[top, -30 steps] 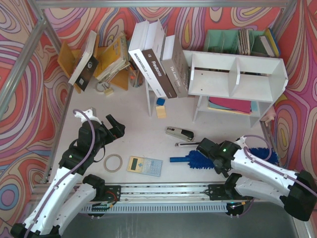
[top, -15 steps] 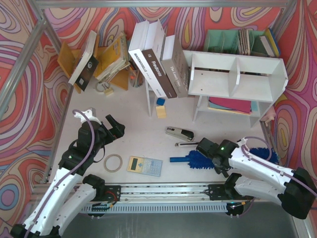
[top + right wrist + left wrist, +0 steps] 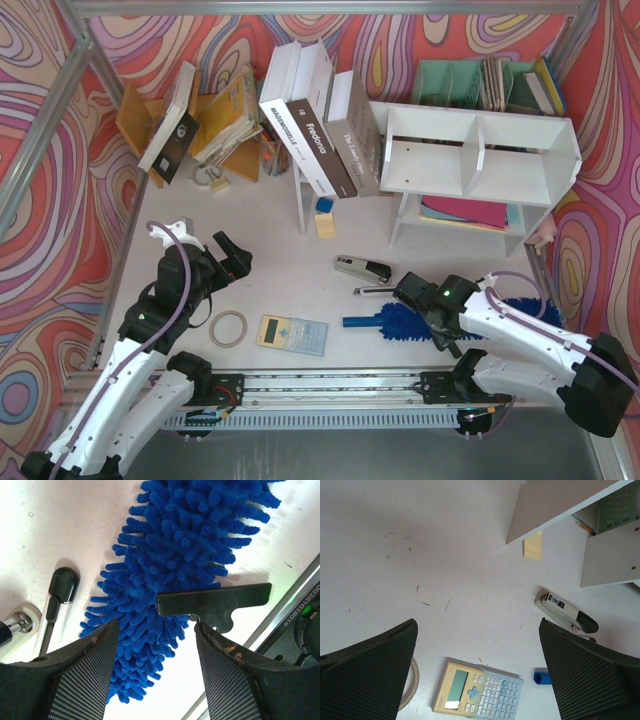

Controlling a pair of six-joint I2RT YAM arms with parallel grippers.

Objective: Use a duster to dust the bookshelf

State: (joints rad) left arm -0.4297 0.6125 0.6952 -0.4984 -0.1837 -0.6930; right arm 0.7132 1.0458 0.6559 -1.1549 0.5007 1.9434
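In the top view the duster [image 3: 398, 323] shows only its handle end and two tufts of blue; its middle lies buried under the right gripper [image 3: 435, 325], so any contact cannot be told from there; the right wrist view cuts the fluff off at the top edge (and both fingers [image 3: 75, 680] at the bottom). In the left wrist view the tape roll [image 3: 414, 680] is mostly hidden behind one finger [image 3: 365, 675] of the left gripper [image 3: 477, 630]; the calculator [image 3: 480, 695] runs off the bottom edge; the stapler [image 3: 565, 612] shows both ends just above the other finger.
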